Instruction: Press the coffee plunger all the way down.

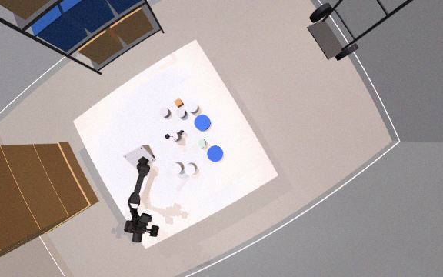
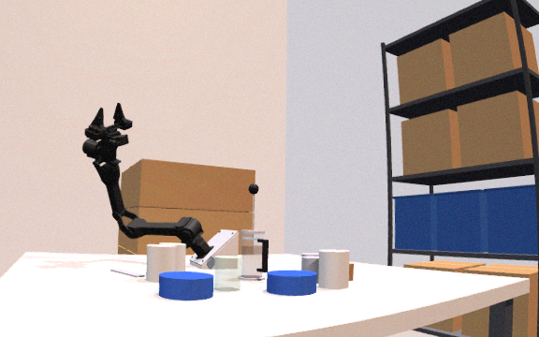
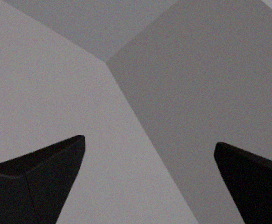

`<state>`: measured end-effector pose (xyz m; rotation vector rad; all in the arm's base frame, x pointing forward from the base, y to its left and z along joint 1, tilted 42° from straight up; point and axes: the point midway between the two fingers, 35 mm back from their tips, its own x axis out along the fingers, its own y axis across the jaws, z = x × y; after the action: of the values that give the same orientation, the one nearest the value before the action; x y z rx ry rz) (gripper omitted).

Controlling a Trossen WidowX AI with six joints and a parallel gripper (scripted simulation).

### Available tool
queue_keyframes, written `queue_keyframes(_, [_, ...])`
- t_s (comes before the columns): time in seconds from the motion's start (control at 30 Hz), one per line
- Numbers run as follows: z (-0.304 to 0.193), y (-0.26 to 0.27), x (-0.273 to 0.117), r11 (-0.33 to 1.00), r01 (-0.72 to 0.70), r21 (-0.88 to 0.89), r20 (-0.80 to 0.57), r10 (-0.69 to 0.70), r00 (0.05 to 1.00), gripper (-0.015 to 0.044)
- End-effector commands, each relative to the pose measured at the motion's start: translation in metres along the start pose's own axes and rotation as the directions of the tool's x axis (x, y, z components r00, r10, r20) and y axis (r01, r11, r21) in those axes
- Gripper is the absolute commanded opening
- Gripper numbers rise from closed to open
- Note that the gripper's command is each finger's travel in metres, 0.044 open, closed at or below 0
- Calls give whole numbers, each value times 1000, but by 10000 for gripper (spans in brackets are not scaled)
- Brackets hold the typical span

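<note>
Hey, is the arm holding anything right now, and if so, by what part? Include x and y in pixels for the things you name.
Nothing is held: the jaws stand wide apart with only air between them, away from the coffee press (image 1: pixel 175 136) (image 2: pixel 252 257).

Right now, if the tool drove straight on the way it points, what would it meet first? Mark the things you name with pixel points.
Nothing on the table: the tool (image 2: pixel 109 112) (image 3: pixel 151 145) points up, well above the press (image 2: pixel 252 262). The way looks free as far as shown; bare wall or ceiling would probably come first, depth unclear.
</note>
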<state>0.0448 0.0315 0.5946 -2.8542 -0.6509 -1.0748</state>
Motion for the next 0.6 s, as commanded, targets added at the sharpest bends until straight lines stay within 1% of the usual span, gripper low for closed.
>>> queue_keyframes(0.0, [2, 0, 2, 1000, -2, -9, 8, 2, 1000, 426])
queue_keyframes(0.03, [7, 1, 5, 1000, -5, -26, 24, 6, 1000, 440])
queue_keyframes(0.13, [35, 4, 21, 993, -10, -119, 112, 23, 993, 440])
queue_keyframes(0.2, [56, 3, 34, 985, 12, -172, 174, 18, 985, 440])
queue_keyframes(0.27, [80, 5, 45, 964, 32, -266, 248, 36, 968, 440])
queue_keyframes(0.4, [141, 1, 67, 866, 165, -473, 423, 59, 904, 440])
queue_keyframes(0.43, [154, -3, 70, 854, 200, -481, 456, 48, 889, 440])
queue_keyframes(0.57, [211, -10, 78, 698, 387, -603, 601, 79, 795, 440])
